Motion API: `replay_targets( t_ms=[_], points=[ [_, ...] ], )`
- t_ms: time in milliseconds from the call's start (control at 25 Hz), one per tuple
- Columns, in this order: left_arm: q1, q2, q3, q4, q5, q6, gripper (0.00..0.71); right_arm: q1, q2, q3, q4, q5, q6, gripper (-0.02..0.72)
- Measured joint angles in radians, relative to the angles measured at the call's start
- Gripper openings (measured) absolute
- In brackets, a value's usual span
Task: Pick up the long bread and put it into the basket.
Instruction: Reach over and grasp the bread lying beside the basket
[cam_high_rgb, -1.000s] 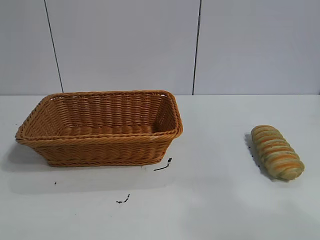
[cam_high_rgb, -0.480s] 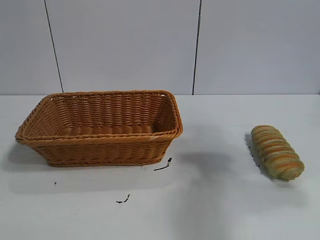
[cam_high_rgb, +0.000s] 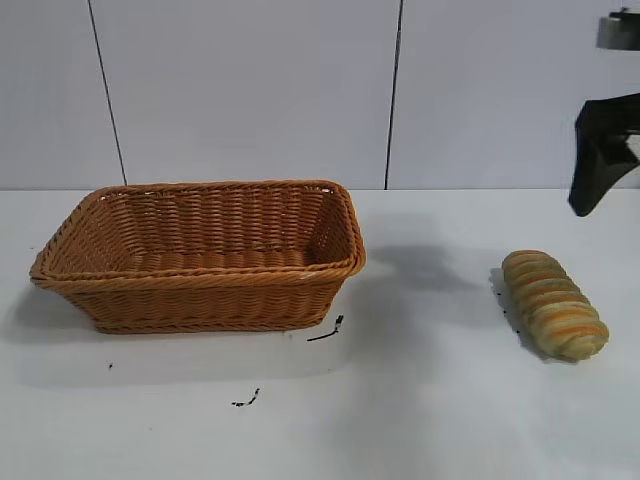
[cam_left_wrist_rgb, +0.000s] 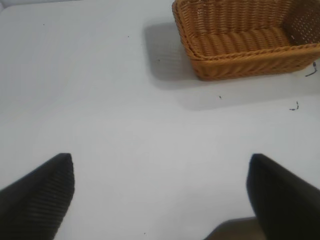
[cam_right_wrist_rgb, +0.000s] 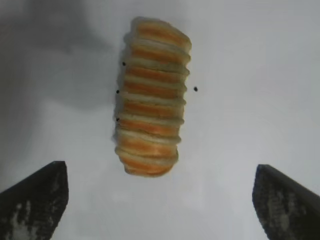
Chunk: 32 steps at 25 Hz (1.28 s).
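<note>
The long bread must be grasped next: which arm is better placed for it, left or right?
The right, probably. The right gripper hangs open above the long bread. The left gripper, open, faces only bare table.

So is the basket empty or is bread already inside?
Empty: the basket shows only bare weave; the long bread lies on the table, outside.
</note>
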Motion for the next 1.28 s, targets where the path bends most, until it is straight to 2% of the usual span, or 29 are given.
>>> replay_targets(
  t_ms=[360, 840, 920, 960, 1040, 1080, 1120, 1280],
  points=[
    [0.000, 0.000, 0.000, 0.000, 0.000, 0.000, 0.696, 0.028, 0.190, -0.079, -0.008, -0.091, -0.002, 0.693],
    [0.000, 0.000, 0.000, 0.000, 0.000, 0.000, 0.696, 0.028, 0.288, -0.103, -0.009, -0.107, -0.001, 0.692],
    [0.000, 0.000, 0.000, 0.000, 0.000, 0.000, 0.696, 0.028, 0.288, -0.104, -0.009, -0.107, -0.001, 0.630],
    [0.000, 0.000, 0.000, 0.000, 0.000, 0.000, 0.696, 0.028, 0.288, -0.104, -0.009, -0.105, -0.001, 0.564],
    [0.000, 0.000, 0.000, 0.000, 0.000, 0.000, 0.696, 0.028, 0.288, -0.104, -0.009, -0.097, 0.000, 0.407],
    [0.000, 0.000, 0.000, 0.000, 0.000, 0.000, 0.696, 0.028, 0.280, -0.104, -0.010, -0.081, 0.000, 0.256],
    [0.000, 0.000, 0.000, 0.000, 0.000, 0.000, 0.696, 0.028, 0.273, -0.104, -0.011, -0.070, 0.001, 0.208],
    [0.000, 0.000, 0.000, 0.000, 0.000, 0.000, 0.696, 0.028, 0.186, -0.104, -0.029, -0.048, 0.001, 0.165]
  ],
)
